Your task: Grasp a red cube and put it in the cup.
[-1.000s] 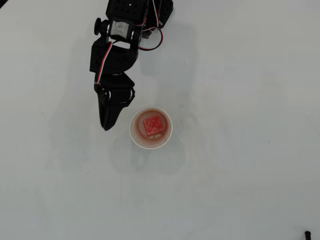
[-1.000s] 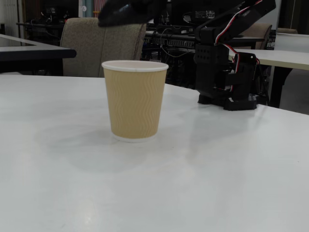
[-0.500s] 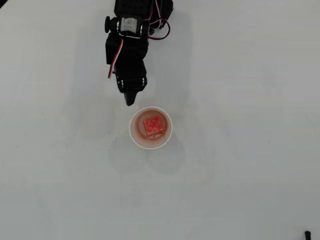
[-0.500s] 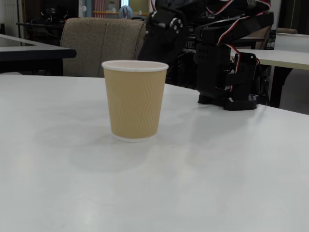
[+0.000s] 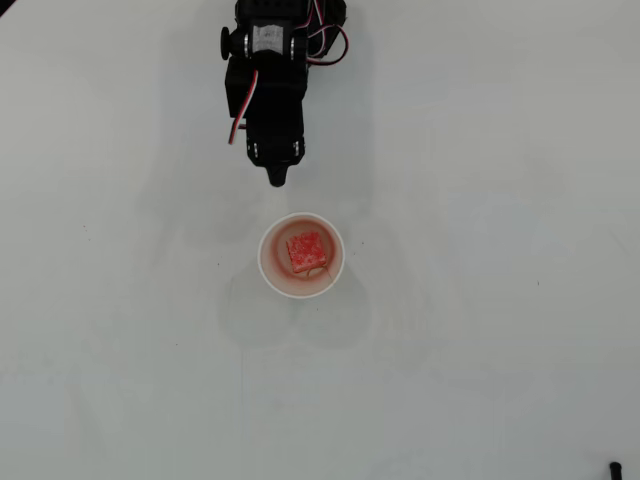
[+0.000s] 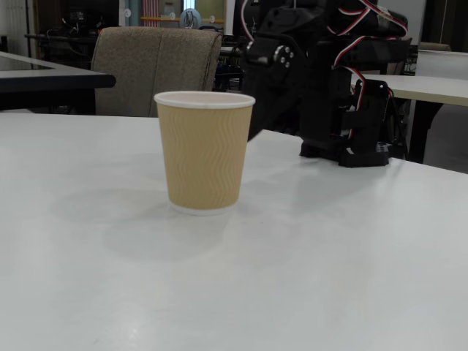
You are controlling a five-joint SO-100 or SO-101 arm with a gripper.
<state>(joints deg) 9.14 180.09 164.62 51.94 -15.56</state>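
Note:
The red cube [image 5: 306, 251] lies inside the cup [image 5: 301, 255], on its bottom, in the overhead view. The cup stands upright on the white table. In the fixed view the cup [image 6: 204, 150] shows a tan ribbed wall and a white rim, and the cube is hidden inside it. My gripper [image 5: 278, 178] is empty, its fingers closed to a point, just beyond the cup's far rim and apart from it. The black arm [image 6: 322, 80] sits folded behind the cup in the fixed view.
The white table [image 5: 480, 360] stretches around the cup on all sides. A small black object [image 5: 614, 468] shows at the bottom right corner of the overhead view. A brown chair [image 6: 157, 69] and other tables stand behind the table.

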